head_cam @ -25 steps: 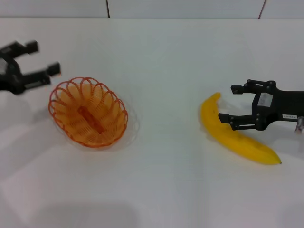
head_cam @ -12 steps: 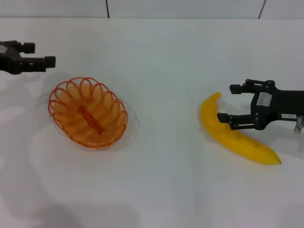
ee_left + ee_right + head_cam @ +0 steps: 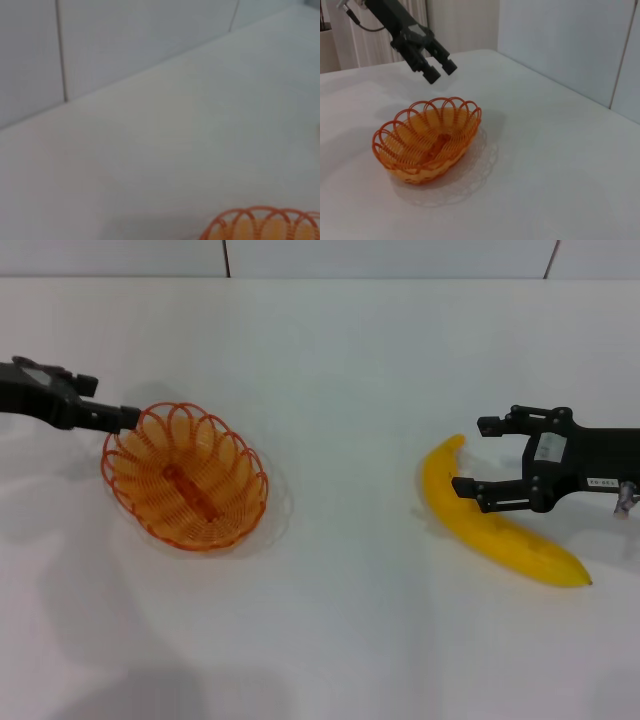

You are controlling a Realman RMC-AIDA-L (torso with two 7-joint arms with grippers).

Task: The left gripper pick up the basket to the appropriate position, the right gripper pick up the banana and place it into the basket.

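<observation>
Two claws work a white table [image 3: 340, 390] backed by pale wall panels: left claw [image 3: 125, 418], fingers apart, above the basket [image 3: 185, 477] rim; right claw [image 3: 472, 454] spread wide around the lying banana [image 3: 510, 540].

Basket [image 3: 185, 478] sits on the desk [image 3: 340, 390] at the left side. Banana [image 3: 495, 520] lies on the desk at the right, well apart from the basket. Left tool [image 3: 128, 418] hangs at the basket's far-left rim, just above it in the right wrist view. Right tool [image 3: 475, 455] is over the banana's left end, one finger behind it, the other across it. Wall stands behind the desk.
</observation>
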